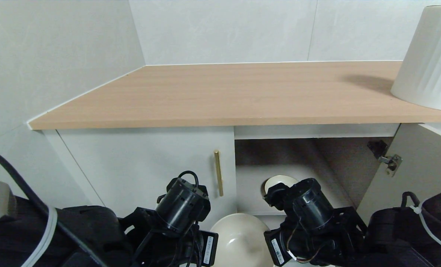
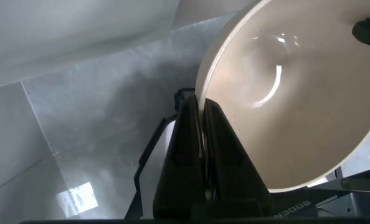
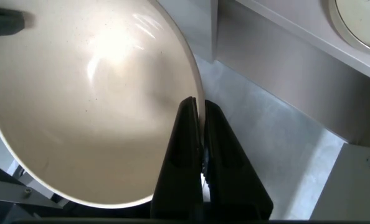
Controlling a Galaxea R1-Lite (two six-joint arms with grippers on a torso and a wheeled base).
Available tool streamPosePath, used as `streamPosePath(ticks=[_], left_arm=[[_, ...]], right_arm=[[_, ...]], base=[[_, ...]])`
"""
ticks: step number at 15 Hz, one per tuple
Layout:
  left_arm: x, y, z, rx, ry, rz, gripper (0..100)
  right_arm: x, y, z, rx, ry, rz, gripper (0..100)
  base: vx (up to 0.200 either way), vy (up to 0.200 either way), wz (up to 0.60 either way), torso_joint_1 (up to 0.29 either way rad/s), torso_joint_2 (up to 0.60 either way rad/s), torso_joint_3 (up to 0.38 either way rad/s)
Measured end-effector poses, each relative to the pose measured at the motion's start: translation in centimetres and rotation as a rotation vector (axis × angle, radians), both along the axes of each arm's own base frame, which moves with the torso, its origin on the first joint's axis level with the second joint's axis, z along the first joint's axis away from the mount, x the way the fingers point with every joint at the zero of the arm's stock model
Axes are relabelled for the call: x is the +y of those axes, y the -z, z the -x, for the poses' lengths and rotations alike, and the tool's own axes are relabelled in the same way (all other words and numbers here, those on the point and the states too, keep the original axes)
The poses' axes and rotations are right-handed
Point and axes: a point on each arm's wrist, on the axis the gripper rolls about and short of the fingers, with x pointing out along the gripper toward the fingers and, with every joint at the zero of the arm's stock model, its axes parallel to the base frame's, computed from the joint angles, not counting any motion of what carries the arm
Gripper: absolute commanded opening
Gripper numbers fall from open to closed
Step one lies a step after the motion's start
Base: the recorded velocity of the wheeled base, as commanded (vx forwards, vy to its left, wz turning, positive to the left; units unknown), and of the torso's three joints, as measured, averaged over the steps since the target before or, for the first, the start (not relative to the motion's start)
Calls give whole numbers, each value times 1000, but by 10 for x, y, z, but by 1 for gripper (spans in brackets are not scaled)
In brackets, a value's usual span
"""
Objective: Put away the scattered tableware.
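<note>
A large cream bowl (image 1: 239, 239) hangs low in front of the cabinet, held between both arms. My left gripper (image 2: 202, 134) is shut on the rim of the bowl (image 2: 297, 99) on one side. On the opposite side my right gripper (image 3: 199, 124) is shut on the rim of the same bowl (image 3: 91, 93). Inside the open cabinet (image 1: 302, 148), a cream plate (image 1: 278, 182) lies on the shelf, and the plate (image 3: 359, 25) is partly hidden by my right wrist.
The left cabinet door (image 1: 146, 167) with a brass handle (image 1: 218, 172) is closed. The right door (image 1: 410, 174) stands swung open. A wooden countertop (image 1: 235, 96) runs above, with a white ribbed lampshade (image 1: 428, 59) at its right end. Tiled walls close in behind and to the left.
</note>
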Motion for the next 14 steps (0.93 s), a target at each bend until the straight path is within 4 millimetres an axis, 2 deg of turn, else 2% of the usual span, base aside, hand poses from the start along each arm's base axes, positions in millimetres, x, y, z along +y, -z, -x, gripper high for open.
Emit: streamPosePath(ticks=[4,5,14], left_arm=[[0,0,0,0,-2,-2,0],[0,0,0,0,-2,-3,100],[1,-4,1,-15,-3,1,100]], right_arm=[[0,0,0,0,1,3,0],[0,0,0,1,1,3,0],[-1,1,0,2,6,12,0]], base=[[0,0,0,0,0,0],[0,0,0,0,0,0],[0,0,0,0,0,0]])
